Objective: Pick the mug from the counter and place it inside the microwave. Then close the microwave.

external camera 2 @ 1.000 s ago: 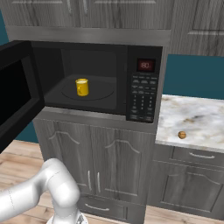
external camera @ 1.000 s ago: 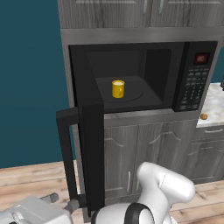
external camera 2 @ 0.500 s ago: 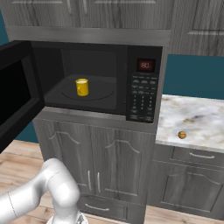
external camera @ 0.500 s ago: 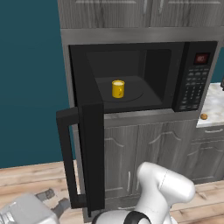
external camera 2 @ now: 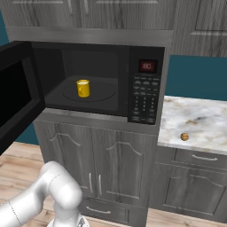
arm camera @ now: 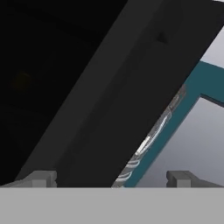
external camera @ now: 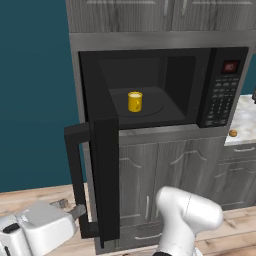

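Tiny brown round lump (external camera 2: 184, 136); teal wall (external camera: 32, 90); wooden floor (external camera: 30, 197)

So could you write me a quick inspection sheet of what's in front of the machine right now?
Surface: white marble-look counter, right of the microwave.
Job's things: small yellow mug stands upright inside the large black microwave; its door hangs open.
Clutter: tiny brown round lump on the counter.
Grippers: two-finger gripper, jaws wide apart, holding nothing, low beside the open door.
Cables: nothing seen.
Surroundings: grey woodgrain cabinets, teal wall, wooden floor.
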### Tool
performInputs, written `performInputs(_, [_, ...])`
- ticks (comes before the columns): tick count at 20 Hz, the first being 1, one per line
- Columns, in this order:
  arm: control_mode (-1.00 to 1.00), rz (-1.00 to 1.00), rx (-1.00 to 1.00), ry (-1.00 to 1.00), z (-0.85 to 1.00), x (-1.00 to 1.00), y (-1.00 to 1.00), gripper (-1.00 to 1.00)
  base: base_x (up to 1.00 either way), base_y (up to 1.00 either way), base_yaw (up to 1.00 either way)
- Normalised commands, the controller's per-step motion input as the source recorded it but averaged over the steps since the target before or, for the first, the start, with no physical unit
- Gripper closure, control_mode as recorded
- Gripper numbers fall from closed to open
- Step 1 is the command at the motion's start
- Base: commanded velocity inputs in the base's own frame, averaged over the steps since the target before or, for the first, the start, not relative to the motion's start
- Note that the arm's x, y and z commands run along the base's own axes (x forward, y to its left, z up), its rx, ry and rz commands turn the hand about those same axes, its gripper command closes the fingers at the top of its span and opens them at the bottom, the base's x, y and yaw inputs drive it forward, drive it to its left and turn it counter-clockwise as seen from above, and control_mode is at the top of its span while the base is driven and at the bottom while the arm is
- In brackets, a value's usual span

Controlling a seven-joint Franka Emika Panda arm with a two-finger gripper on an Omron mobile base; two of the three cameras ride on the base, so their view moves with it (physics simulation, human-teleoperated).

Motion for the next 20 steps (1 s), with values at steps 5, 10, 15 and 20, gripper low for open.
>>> performInputs(5, [-1.00,0.03,0.00,0.00,-0.04,0.20,-0.05,-1.00,0.00,0.00,0.00])
performInputs(10, [-1.00,0.01,-0.01,-0.04,-0.08,0.09,0.05,-1.00,0.00,0.00,0.00])
performInputs(15, [-1.00,0.00,-0.02,-0.05,0.00,0.15,0.00,-1.00,0.00,0.00,0.00])
performInputs(20, [-1.00,0.00,0.00,-0.06,0.00,0.07,0.00,-1.00,0.00,0.00,0.00])
